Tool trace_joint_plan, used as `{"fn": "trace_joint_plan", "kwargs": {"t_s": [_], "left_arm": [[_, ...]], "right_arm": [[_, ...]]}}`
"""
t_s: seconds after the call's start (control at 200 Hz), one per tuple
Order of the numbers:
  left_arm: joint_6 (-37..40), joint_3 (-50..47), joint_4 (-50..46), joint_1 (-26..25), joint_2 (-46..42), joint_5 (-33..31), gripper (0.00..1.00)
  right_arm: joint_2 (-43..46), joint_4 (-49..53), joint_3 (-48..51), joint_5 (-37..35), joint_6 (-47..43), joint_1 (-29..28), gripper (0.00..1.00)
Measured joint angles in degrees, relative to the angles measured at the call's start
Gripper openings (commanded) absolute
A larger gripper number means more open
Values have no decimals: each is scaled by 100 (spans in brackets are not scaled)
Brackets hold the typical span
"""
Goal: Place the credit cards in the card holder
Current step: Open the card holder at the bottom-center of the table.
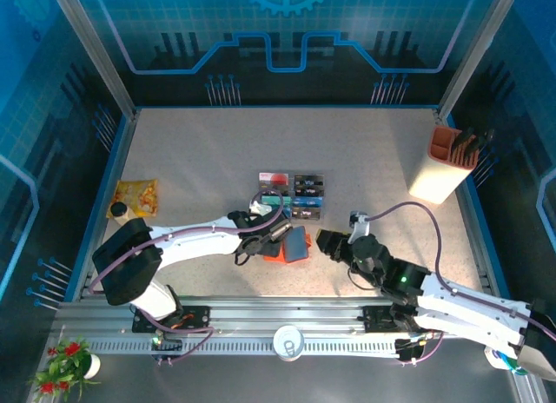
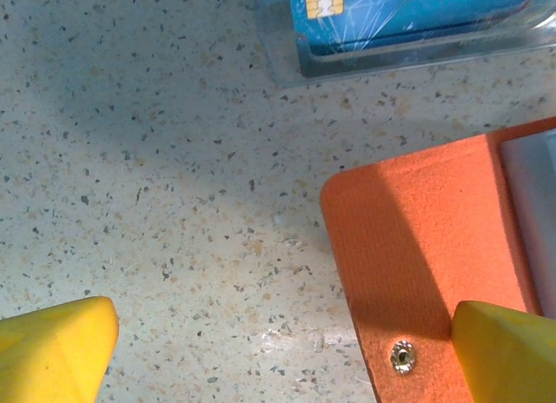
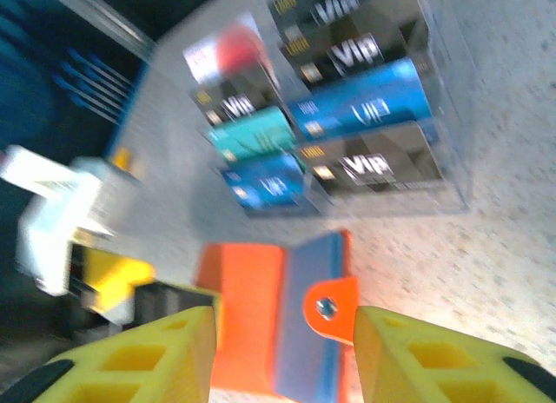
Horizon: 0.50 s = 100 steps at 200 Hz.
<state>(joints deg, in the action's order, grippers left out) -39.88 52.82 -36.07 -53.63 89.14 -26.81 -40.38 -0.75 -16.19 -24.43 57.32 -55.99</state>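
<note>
Speckled beige table, blue-walled enclosure around it. Left arm reaches in from the near left, right arm from the near right, and both ends meet near table centre.

Tall orange-and-white box of pens stands upright at the far right, well apart from everything else. Yellow snack bag lies at the left edge.

Clear plastic tray sits mid-table, just beyond the card holder. Credit cards all sit in the tray's compartments, two columns: black VIP ones, two blue ones, a teal one, a red-and-white one at the far left corner. No card is in the wallet.

Card holder lies open and flat on the table between the two grippers, near side of the tray, close to it but not touching. Orange flap on the left, grey-blue pocket on the right.

Left gripper is at the holder's left side. Left wrist view: left gripper spread wide, one yellow fingertip over bare table, the other over the orange flap near its corner. Contact with the flap can't be told.

Right gripper is just right of the holder. Right wrist view is blurred: right gripper with fingers apart, nothing pinched, card holder seen through the gap.

Round snap sits on the flap beside the left fingertip, another snap on the small orange tab.
</note>
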Motion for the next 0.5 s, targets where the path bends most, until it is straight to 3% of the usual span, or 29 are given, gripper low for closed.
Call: {"fn": "trace_joint_plan", "kwargs": {"t_s": [0.255,0.5], "left_arm": [[0,0,114,0,-116,0,99],[0,0,164,0,-116,-2,99]], "right_arm": [[-1742,219,-710,697,-501,17,33],[-2677,13,-1128,986,-772,26,29]]}}
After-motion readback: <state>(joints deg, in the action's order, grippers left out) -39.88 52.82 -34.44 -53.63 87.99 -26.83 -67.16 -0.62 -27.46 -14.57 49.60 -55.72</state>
